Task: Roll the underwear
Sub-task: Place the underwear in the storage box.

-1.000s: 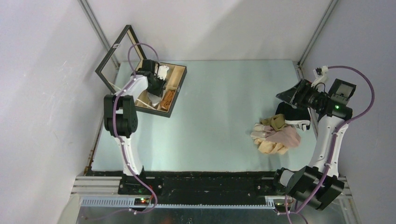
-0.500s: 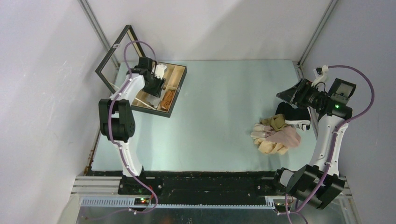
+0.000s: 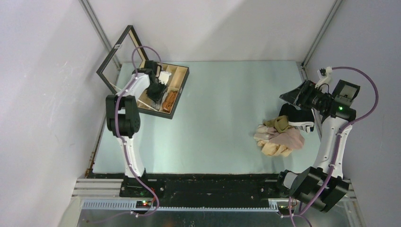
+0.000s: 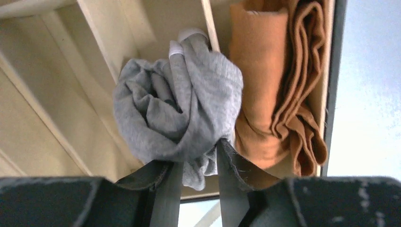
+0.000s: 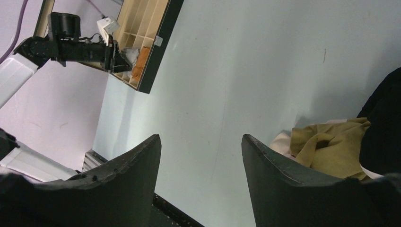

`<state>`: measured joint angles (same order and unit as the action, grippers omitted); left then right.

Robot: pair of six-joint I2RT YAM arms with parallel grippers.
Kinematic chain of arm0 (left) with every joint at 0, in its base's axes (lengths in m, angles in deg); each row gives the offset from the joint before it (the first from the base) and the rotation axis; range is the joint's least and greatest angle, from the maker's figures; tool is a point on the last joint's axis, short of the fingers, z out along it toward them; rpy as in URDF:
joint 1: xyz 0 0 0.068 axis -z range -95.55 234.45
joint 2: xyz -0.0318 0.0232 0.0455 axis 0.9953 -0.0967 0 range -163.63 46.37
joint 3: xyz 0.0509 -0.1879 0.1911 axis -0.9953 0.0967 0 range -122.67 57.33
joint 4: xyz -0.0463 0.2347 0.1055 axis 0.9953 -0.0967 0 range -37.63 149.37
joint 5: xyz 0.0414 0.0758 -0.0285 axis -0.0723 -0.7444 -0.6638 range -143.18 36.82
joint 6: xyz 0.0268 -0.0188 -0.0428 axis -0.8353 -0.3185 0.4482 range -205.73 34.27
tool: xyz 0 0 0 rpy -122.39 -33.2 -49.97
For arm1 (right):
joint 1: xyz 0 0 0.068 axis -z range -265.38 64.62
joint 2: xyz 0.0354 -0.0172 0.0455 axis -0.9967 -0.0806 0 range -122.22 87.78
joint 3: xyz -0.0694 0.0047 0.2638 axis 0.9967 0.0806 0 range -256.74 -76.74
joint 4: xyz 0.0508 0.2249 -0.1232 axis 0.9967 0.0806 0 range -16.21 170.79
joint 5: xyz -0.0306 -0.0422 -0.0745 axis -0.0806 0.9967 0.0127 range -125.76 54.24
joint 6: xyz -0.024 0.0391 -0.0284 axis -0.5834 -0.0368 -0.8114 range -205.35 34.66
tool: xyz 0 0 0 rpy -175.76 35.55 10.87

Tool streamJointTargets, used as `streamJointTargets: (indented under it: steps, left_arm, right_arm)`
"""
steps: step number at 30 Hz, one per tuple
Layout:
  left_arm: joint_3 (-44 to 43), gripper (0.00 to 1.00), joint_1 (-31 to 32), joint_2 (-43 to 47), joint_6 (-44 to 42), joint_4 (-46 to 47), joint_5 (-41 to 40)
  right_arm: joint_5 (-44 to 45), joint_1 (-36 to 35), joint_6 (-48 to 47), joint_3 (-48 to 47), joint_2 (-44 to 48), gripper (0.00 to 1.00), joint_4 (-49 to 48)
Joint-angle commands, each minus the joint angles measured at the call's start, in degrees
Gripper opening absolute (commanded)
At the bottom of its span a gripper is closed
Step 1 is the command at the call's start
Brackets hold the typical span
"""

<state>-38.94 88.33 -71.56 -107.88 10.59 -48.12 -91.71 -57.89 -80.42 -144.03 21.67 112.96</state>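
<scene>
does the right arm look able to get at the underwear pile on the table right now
Probably yes: the right pincer hangs open close to the underwear pile, nothing lying between them, and the left pincer is off at the box, gripping grey underwear.

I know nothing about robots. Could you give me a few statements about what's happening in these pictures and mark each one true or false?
1. The left gripper is over the wooden box, with cloth of the grey underwear between its fingers. True.
2. The rust-brown underwear lies loose on the table. False: it sits rolled in a compartment of the box, beside the grey one.
3. The right gripper is carrying a garment. False: it is open with nothing between its fingers, above the table.
4. A pile of underwear lies on the table close to the right arm. True.
</scene>
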Motion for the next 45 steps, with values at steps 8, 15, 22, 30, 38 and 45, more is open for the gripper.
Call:
streamJointTargets:
  steps: [8, 15, 22, 30, 38, 45]
  left_arm:
    - [-12.42, 0.44, -0.48, -10.31, -4.24, -4.32, -0.35]
    - [-8.54, 0.48, -0.51, 0.32, -5.12, -5.37, 4.13]
    - [-10.6, 0.51, -0.65, 4.39, -5.56, -7.94, 5.66]
    - [-14.26, 0.55, -1.21, -2.54, 2.13, -3.84, 2.22]
    - [-17.13, 0.44, -1.18, -8.21, 1.89, -2.48, 5.61]
    - [-18.85, 0.25, -1.26, -14.28, 2.7, -3.82, -2.37]
  right_arm:
    - [-0.4, -0.11, -0.35, -0.08, 1.28, 0.67, 0.08]
    - [-0.71, -0.06, 0.13, -0.07, 1.75, 0.67, -0.46]
    - [-1.17, -0.06, 1.38, 1.37, 2.5, 0.67, -2.11]
    - [-1.41, 0.0, 1.06, 1.87, 3.32, 0.67, -1.41]
    - [-0.74, 0.11, 0.13, 1.92, 3.52, 0.67, -0.44]
    - [-0.29, 0.26, -0.02, 1.88, 3.18, 0.67, -0.38]
